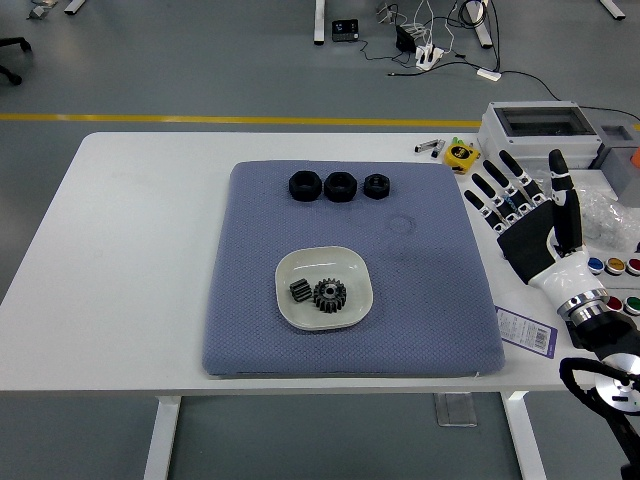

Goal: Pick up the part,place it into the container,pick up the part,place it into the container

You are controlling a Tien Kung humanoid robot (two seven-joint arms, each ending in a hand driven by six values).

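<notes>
A white dish [355, 303] sits on the blue-grey mat [430, 300] and holds a small dark cylinder part [297, 291] and a black gear [329, 294]. Three black nut-like parts [339, 186] lie in a row near the mat's far edge. My right hand [520, 205] hovers over the table just right of the mat, fingers spread, holding nothing. The left arm does not show.
A grey box [540, 128], a yellow tape measure [461, 155], a plastic bag [605, 215] and coloured buttons [610, 267] crowd the table's right side. A label card [528, 331] lies near the mat's front right corner.
</notes>
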